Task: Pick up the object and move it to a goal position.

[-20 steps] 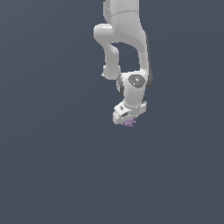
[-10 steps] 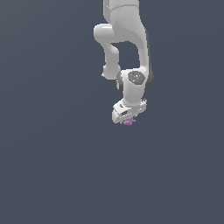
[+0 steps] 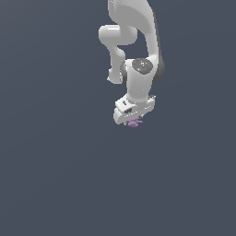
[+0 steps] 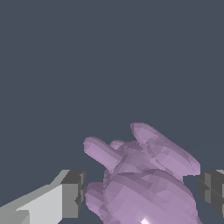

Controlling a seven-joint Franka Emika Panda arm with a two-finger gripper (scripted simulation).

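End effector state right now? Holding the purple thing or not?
End effector: fingers sit on either side of the pale-purple lumpy object, gaps visible at both pads; whether it is clamped cannot be told.

You're looking at a plain, flat dark slate-grey floor [image 3: 55,175] that fills both views edge to edge. Can't tell from these shots whether the small pale-purple lumpy object [image 3: 134,123] touches it.
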